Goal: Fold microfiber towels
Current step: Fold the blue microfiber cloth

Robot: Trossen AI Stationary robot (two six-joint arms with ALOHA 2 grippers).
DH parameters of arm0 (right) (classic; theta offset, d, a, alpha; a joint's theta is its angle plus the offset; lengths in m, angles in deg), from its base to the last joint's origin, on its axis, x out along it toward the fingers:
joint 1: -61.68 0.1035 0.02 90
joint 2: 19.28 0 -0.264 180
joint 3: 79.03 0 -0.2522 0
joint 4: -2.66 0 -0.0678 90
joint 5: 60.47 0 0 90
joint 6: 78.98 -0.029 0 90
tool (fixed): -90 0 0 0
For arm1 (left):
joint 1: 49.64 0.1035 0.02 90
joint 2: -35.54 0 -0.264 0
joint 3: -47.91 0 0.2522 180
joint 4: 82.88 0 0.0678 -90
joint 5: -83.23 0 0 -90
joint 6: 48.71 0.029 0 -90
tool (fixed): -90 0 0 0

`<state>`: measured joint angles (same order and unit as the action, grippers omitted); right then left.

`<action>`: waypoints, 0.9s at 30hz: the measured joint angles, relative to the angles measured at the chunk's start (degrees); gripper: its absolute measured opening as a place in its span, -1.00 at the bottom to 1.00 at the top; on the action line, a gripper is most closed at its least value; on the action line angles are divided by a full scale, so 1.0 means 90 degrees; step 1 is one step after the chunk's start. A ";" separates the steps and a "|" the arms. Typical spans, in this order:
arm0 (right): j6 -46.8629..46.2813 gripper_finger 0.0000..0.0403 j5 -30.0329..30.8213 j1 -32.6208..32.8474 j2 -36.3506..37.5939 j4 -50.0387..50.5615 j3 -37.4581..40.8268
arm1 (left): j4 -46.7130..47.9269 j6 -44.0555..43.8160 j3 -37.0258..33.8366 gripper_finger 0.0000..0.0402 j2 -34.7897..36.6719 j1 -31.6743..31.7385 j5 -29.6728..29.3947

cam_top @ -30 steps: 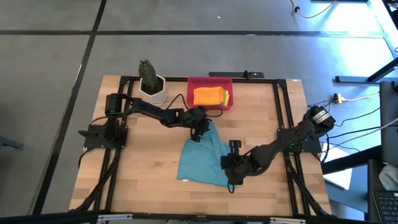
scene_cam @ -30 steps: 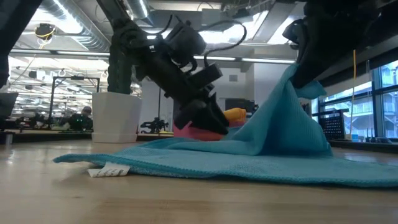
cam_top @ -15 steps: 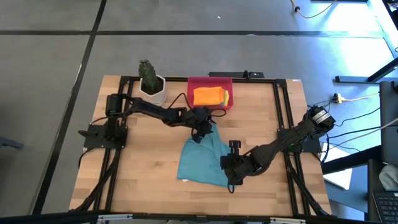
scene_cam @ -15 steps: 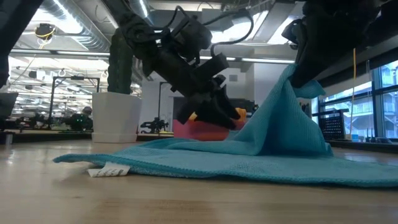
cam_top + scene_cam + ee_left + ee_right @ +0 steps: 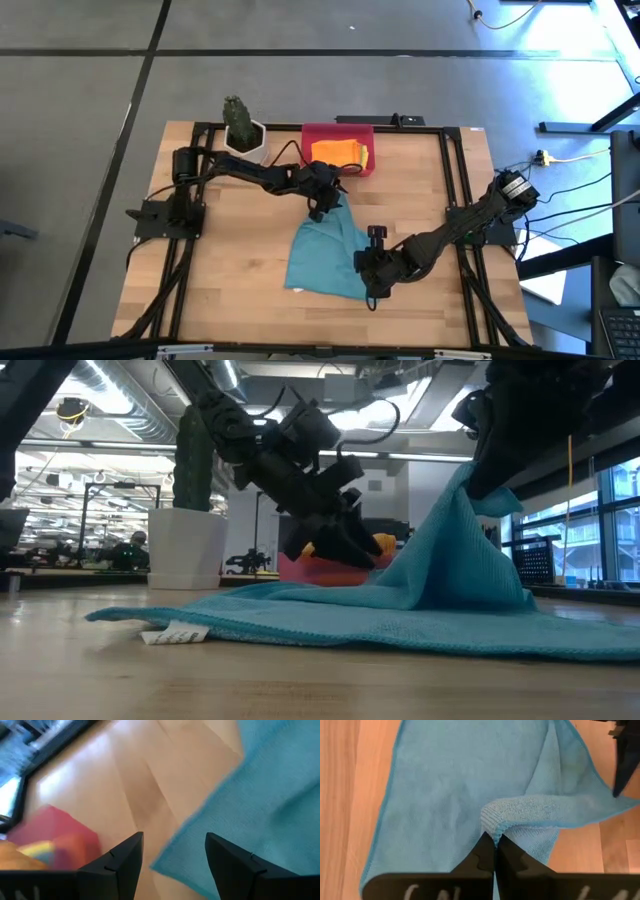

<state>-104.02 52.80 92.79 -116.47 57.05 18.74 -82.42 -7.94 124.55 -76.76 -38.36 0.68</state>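
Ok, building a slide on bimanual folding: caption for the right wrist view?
Right gripper shut on a pinched fold of the teal-blue towel spread over the wooden table.

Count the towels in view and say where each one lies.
3 visible: a teal towel spread on the table, pinched by the right gripper; orange towel and yellow towel in the red tray. Others may be hidden underneath.
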 joint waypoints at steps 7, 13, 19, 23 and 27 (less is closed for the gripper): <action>0.0148 -1.00 -0.0144 0.0037 -0.0158 -0.0386 -0.0005 | 0.0059 0.0002 0.0021 0.02 -0.0403 -0.0060 0.0116; 0.0045 -1.00 -0.0470 0.0075 -0.0568 -0.0405 -0.0005 | -0.0002 -0.0012 0.0021 0.02 -0.0400 -0.0189 0.0096; -0.0078 -1.00 -0.0758 0.0120 -0.0876 -0.0504 -0.0005 | -0.0030 -0.0135 0.0019 0.02 -0.0362 -0.0261 0.0095; -0.0201 -1.00 -0.0881 0.0158 -0.1033 -0.0656 -0.0005 | -0.0108 -0.0189 0.0019 0.02 -0.0362 -0.0277 0.0072; -0.0204 -1.00 -0.1047 0.0198 -0.1180 -0.0873 -0.0002 | -0.0307 -0.0189 0.0017 0.02 -0.0320 -0.0400 0.0076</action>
<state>-105.85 43.38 94.57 -127.09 49.19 18.72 -85.18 -9.64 124.70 -79.65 -41.96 1.36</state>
